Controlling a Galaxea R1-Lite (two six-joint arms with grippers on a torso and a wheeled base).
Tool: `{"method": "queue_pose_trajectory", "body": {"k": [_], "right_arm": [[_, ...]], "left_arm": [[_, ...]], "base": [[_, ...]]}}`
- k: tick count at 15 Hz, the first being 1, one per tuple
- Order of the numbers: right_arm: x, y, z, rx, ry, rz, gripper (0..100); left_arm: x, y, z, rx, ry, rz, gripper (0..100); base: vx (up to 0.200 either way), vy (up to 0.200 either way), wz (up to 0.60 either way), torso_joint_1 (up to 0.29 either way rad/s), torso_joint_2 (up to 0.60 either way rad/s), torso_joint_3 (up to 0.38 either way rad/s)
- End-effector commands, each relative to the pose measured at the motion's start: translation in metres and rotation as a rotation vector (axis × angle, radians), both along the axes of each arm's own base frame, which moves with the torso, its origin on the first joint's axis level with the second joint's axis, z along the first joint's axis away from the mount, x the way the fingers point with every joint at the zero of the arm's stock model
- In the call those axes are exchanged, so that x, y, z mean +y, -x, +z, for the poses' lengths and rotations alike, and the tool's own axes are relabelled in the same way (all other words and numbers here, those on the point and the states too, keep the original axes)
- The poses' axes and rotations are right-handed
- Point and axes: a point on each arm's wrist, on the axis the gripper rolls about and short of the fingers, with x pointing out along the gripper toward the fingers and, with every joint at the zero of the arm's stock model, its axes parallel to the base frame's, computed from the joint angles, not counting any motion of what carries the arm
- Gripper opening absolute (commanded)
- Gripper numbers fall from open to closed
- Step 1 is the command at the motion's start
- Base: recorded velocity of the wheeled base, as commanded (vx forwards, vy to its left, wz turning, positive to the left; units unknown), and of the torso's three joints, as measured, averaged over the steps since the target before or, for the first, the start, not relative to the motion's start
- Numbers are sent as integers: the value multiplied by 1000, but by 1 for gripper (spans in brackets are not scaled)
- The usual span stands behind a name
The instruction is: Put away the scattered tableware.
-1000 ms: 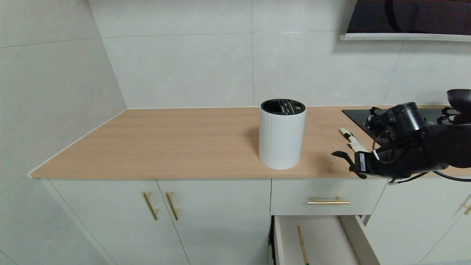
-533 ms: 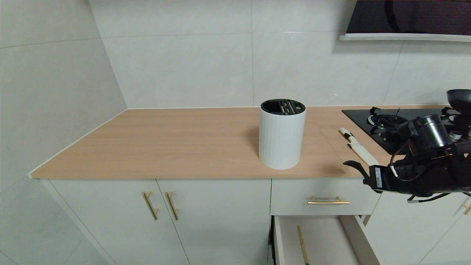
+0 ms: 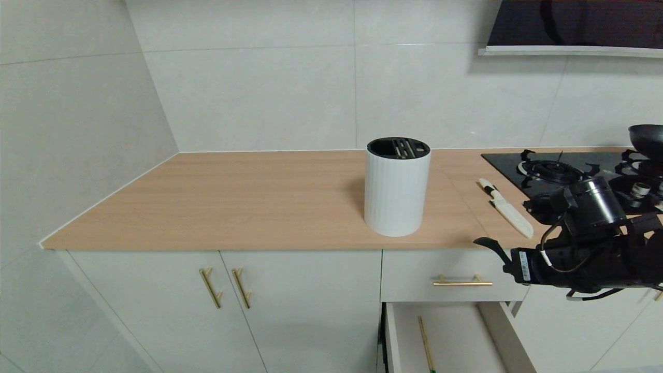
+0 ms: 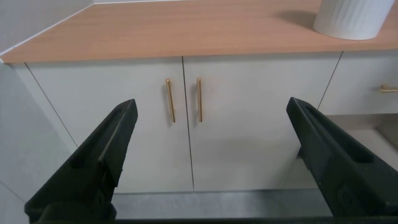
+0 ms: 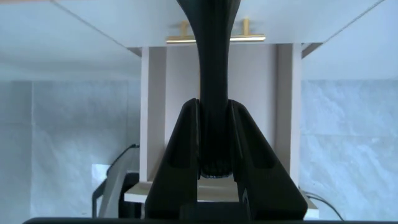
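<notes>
Right fingers (image 5: 179, 158) clenched on black utensil (image 5: 213, 68), left fingers (image 4: 99, 163) spread, knife (image 3: 506, 209) near white holder (image 3: 397, 191)

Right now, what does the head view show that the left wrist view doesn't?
Head view adds: the knife lying near the stove, the open drawer, and the right claw shut on a black utensil. Left wrist view adds: the left claw, open. Shared: white holder, countertop, gold door handles.
</notes>
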Motion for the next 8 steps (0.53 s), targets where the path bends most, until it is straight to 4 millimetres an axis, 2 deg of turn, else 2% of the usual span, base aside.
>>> {"method": "queue_pose_trajectory", "body": {"k": [1, 8], "right_arm": [[3, 0, -5, 18, 5, 11, 0], [8, -1, -13, 43, 22, 21, 0]], "left_arm": [[0, 0, 0, 0, 0, 0, 100], [0, 0, 0, 0, 0, 0, 100]], "base": [[0, 0, 0, -168, 398, 212], [0, 0, 0, -208, 484, 270]]}}
